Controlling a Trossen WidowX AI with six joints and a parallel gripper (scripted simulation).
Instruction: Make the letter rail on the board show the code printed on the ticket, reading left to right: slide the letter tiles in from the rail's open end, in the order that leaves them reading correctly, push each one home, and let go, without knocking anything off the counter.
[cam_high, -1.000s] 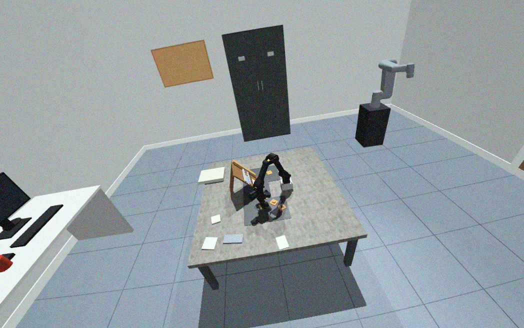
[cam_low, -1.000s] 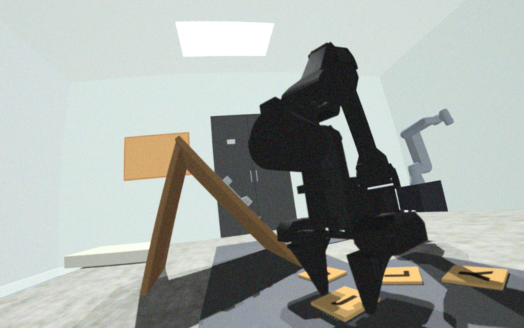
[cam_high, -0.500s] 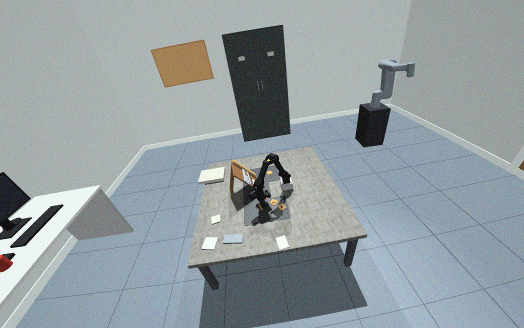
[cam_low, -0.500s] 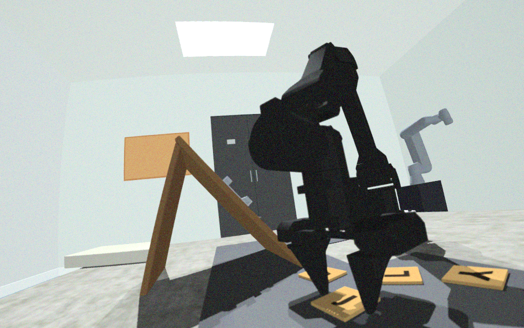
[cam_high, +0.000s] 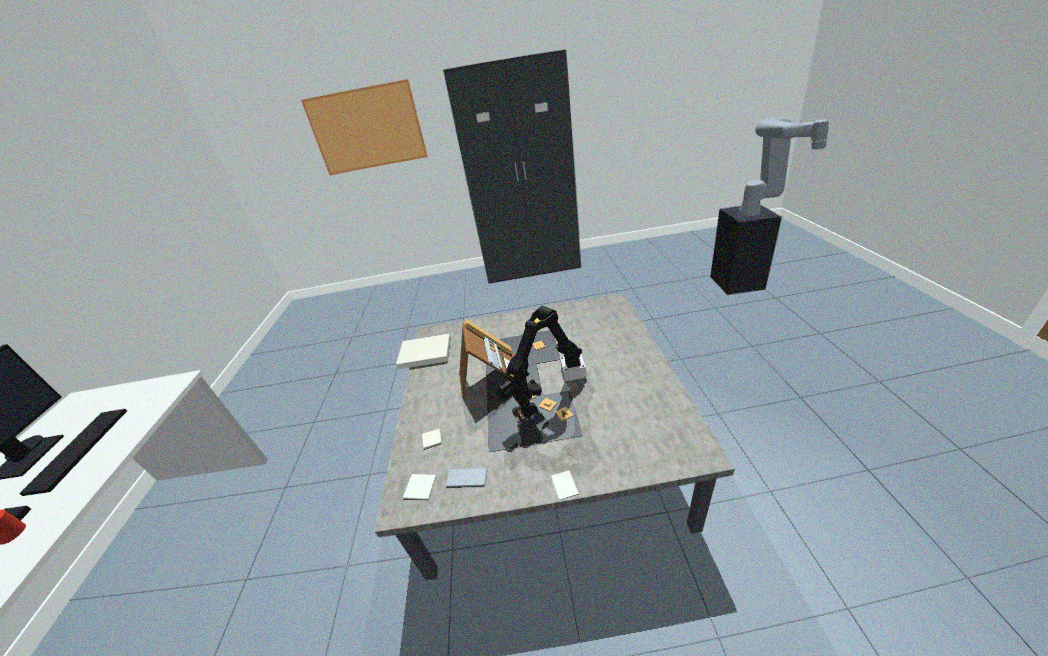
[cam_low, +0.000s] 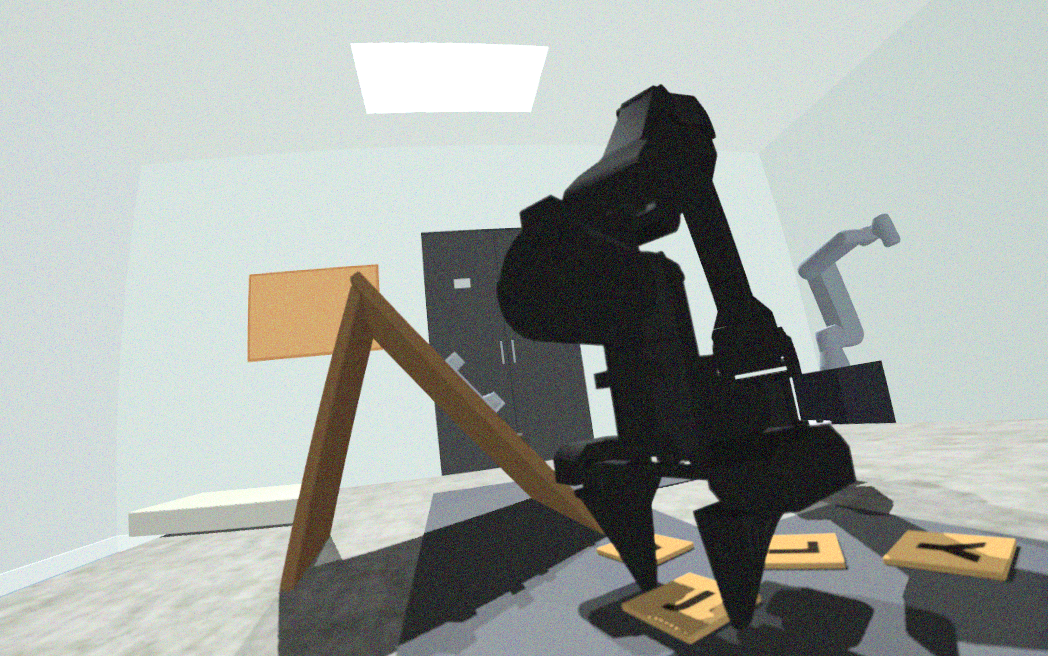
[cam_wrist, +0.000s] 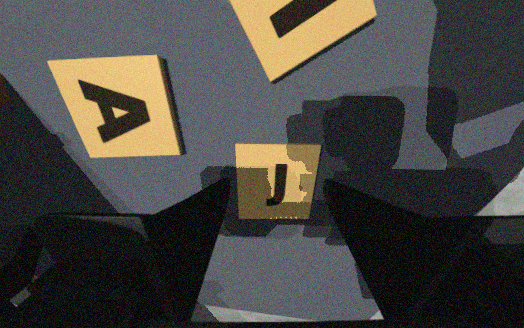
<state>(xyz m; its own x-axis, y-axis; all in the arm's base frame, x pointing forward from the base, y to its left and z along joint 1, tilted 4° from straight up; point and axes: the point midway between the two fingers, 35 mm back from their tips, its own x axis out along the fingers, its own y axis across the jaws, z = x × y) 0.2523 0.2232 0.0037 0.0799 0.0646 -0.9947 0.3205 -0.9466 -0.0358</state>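
My gripper (cam_high: 529, 416) (cam_low: 696, 607) (cam_wrist: 277, 184) is open, pointing down, its fingertips low on either side of the J tile (cam_low: 653, 607) (cam_wrist: 252, 160), with a gap at each side in the wrist view. The J tile lies flat on the grey mat. The A tile (cam_wrist: 135, 75) lies left of it in the wrist view. The L tile (cam_high: 547, 404) (cam_low: 829, 553) (cam_wrist: 310, 42) and Y tile (cam_high: 564, 413) (cam_low: 912, 550) lie nearby. Another tile (cam_high: 539, 345) lies farther back, letter unreadable. The tilted board (cam_high: 477, 348) (cam_low: 479, 421) carries the pale rail (cam_high: 492, 352). The ticket's code is unreadable.
A cream box (cam_high: 423, 350) (cam_low: 216, 506) stands behind the board at the table's left edge. White cards (cam_high: 431, 438) (cam_high: 419, 486) (cam_high: 564, 484) and a blue-grey slab (cam_high: 466, 477) lie near the front. The board's wooden leg (cam_low: 328, 440) stands left of the arm.
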